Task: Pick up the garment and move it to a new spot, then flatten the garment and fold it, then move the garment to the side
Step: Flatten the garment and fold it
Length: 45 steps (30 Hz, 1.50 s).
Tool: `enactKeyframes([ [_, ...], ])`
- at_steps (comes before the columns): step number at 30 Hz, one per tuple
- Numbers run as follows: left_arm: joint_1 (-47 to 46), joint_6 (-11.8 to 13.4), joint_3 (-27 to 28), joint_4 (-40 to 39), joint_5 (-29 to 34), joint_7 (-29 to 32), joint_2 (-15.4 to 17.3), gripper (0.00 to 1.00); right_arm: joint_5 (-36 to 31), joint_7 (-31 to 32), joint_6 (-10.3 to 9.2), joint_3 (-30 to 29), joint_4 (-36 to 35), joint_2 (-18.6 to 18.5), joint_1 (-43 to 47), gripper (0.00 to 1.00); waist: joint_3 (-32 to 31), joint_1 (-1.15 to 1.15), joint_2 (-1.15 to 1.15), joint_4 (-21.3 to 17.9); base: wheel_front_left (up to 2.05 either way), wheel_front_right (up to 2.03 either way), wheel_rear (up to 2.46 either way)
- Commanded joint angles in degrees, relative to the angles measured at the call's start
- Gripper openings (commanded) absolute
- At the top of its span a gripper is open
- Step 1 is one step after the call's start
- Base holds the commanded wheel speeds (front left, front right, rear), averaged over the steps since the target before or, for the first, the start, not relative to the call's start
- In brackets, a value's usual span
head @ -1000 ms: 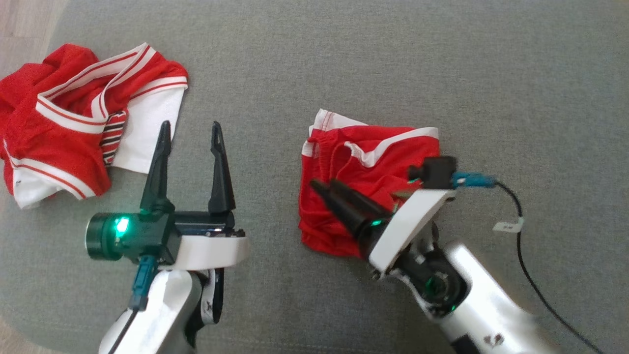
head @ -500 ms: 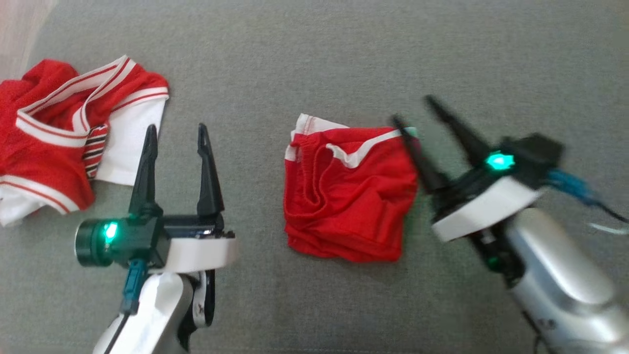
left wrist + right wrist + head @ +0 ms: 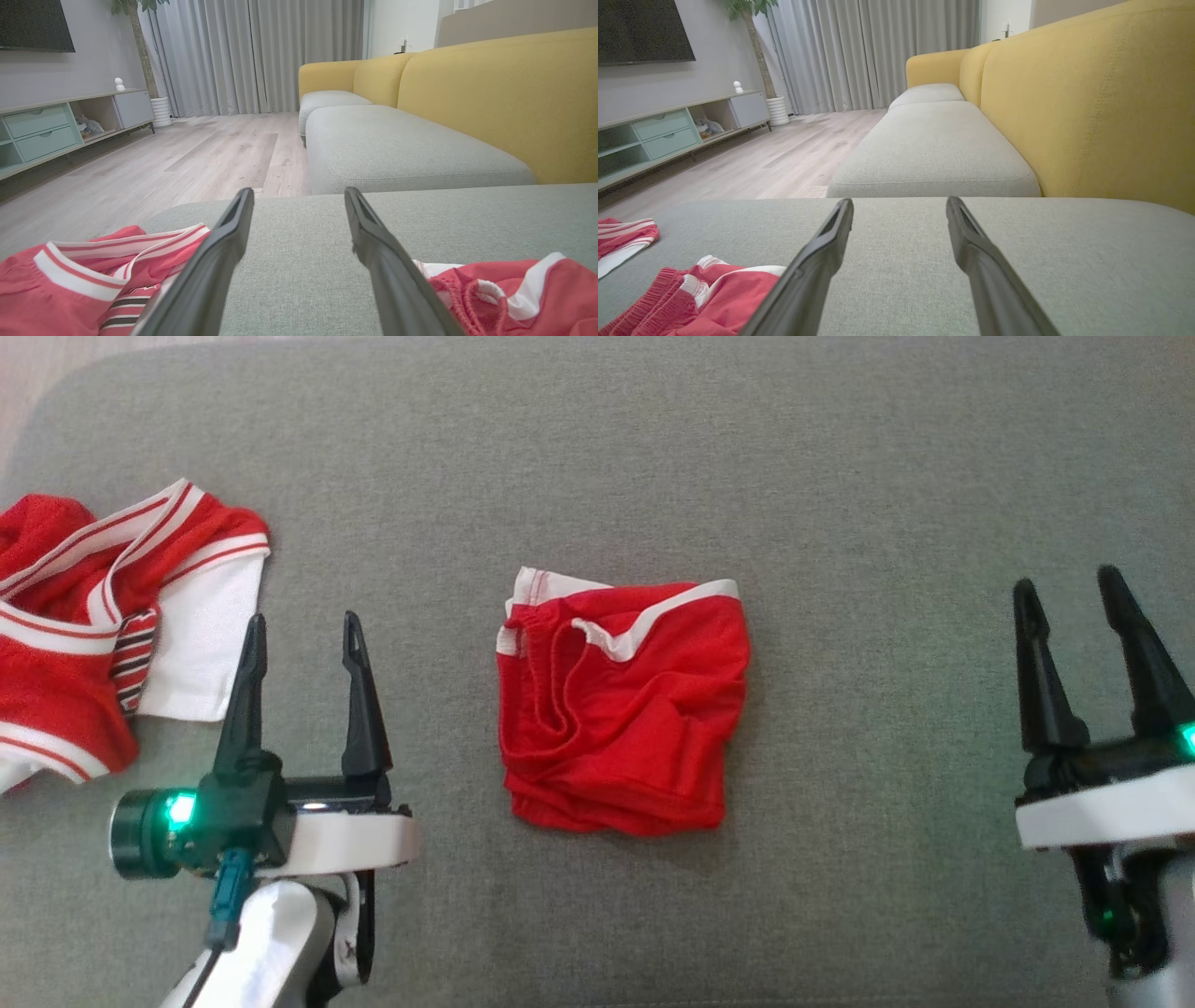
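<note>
The garment [image 3: 625, 709] is a pair of red shorts with white trim, lying folded into a rough square in the middle of the grey cushion [image 3: 653, 448]. It also shows at the lower right of the left wrist view [image 3: 514, 298] and the lower left of the right wrist view [image 3: 705, 303]. My left gripper [image 3: 303, 621] hovers to its left, open, with nothing between the fingers [image 3: 297, 191]. My right gripper [image 3: 1067, 581] stands well clear to the garment's right, open and holding nothing [image 3: 899, 200].
A second red and white garment [image 3: 84, 616] lies crumpled at the cushion's left edge, close beside my left gripper [image 3: 70, 280]. A yellow backrest [image 3: 490, 93] borders the cushion, with another seat cushion [image 3: 934, 149] and wooden floor [image 3: 187, 154] beyond.
My right gripper has lifted off the red shorts and swung away to the right, leaving them lying folded. The head camera has shifted too. The left gripper holds its pose.
</note>
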Motion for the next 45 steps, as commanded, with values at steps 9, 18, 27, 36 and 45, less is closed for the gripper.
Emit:
enactKeyframes([
  [9, -1.0, 0.8, 1.9, -1.3, 0.3, 1.0, 2.0, 1.0, -1.8, 3.6, -0.04, -1.3, -7.8, 3.1, 2.7, 1.0, 0.6, 0.0, 0.0, -0.8, 0.0, 0.0, 0.0],
  [18, -1.1, 1.1, 1.7, -1.3, 0.2, 1.1, 2.1, 1.0, -1.8, 4.5, -0.04, -1.3, -8.2, 3.3, 2.9, 1.0, 0.8, 0.0, 0.0, -0.9, 0.0, 0.0, 0.0],
  [27, -1.6, 1.1, 1.5, -1.4, 0.3, 1.0, 2.2, 1.0, -0.6, 7.2, -0.04, 4.0, -6.0, 2.3, 1.0, 0.0, 1.2, 0.0, 0.0, -1.0, 0.0, 0.0, 0.0],
  [36, -3.5, 0.4, 0.4, -0.6, 0.5, 1.0, 1.2, 1.0, 4.2, 12.9, -0.04, 28.9, 5.7, 2.2, -12.4, 0.0, 2.1, 0.0, 0.0, 0.7, 0.0, 0.0, 0.0],
  [45, -4.6, -0.8, -0.8, 1.2, 0.3, 0.1, -0.4, 1.0, 8.8, 19.4, -0.04, 41.6, 21.1, 2.5, -22.7, 0.0, 2.2, 0.0, 0.0, 3.8, 0.0, 0.0, 0.0],
])
